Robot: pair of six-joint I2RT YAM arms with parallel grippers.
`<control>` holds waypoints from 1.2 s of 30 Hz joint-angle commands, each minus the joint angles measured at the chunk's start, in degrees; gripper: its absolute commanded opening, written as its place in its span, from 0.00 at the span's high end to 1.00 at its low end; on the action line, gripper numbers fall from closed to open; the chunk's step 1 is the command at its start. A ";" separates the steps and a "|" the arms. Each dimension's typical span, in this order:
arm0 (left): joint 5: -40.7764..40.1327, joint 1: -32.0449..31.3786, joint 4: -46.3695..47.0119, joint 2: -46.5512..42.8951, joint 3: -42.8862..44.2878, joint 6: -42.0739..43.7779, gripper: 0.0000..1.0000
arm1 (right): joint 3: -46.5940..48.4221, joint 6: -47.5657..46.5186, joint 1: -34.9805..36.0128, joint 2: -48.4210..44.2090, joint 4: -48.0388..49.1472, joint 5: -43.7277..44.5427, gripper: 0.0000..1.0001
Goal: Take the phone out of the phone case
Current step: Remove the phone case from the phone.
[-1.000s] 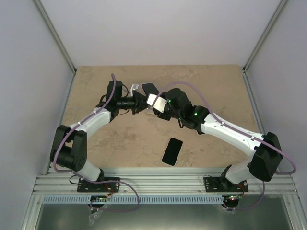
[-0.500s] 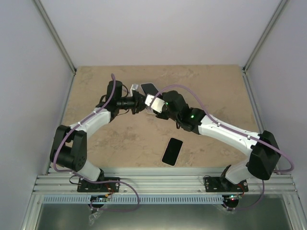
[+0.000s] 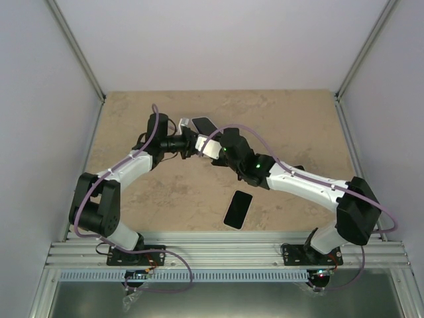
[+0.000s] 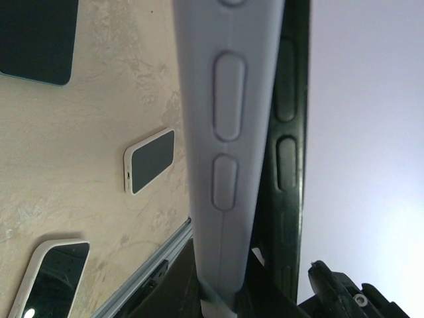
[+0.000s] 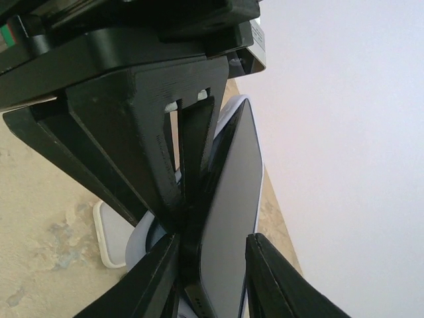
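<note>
The separating step is in hand. The phone case (image 4: 225, 132), with the phone (image 5: 232, 199), is held roughly flat, face up, above the far middle of the tabletop (image 3: 291, 119), long axis running roughly front to back. The left gripper (image 4: 222, 295) has its jaws clamped on the case. The right gripper (image 5: 212, 275) straddles the phone with its jaws part-open (pinching or not, I cannot tell). Next, likely: grip the phone alone — then peel it out.

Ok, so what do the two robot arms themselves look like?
The left arm and right arm each have white tubular links between bulky black joints, with a purple cable looping loosely alongside. Small green lights glow on the right arm's black forearm section. The right gripper has black, flat-sided fingers.
</note>
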 commanded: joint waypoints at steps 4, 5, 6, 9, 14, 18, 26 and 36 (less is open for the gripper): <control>3.91 -0.08 6.57 -3.45 -0.58 -0.93 1.00 | -1.21 -3.04 -0.34 2.74 2.11 6.54 0.77; 3.94 -0.08 6.78 -3.59 -0.72 -1.08 1.00 | -1.19 -3.15 -0.32 2.94 2.14 6.87 0.78; 4.04 -0.08 7.05 -3.71 -0.74 -1.15 1.00 | -1.26 -3.12 -0.32 3.17 2.11 7.02 0.79; 4.27 -0.08 7.28 -4.20 -1.00 -1.10 1.00 | -1.14 -2.69 -0.33 3.93 2.15 7.02 0.80; 4.01 -0.08 7.71 -5.48 -2.04 -0.66 1.00 | 0.00 -1.50 -0.34 4.31 0.77 6.01 0.85; 3.32 -0.08 7.00 -6.47 -2.83 0.72 1.00 | 1.56 -0.66 -0.34 3.97 -1.54 5.26 0.98; 2.57 -0.08 6.09 -6.76 -3.17 1.97 1.00 | 3.52 -0.36 -0.50 2.11 -3.57 5.08 1.00; 2.65 -0.08 7.01 -6.20 -3.29 2.47 1.00 | 4.54 1.75 -4.00 0.66 -5.15 2.94 0.99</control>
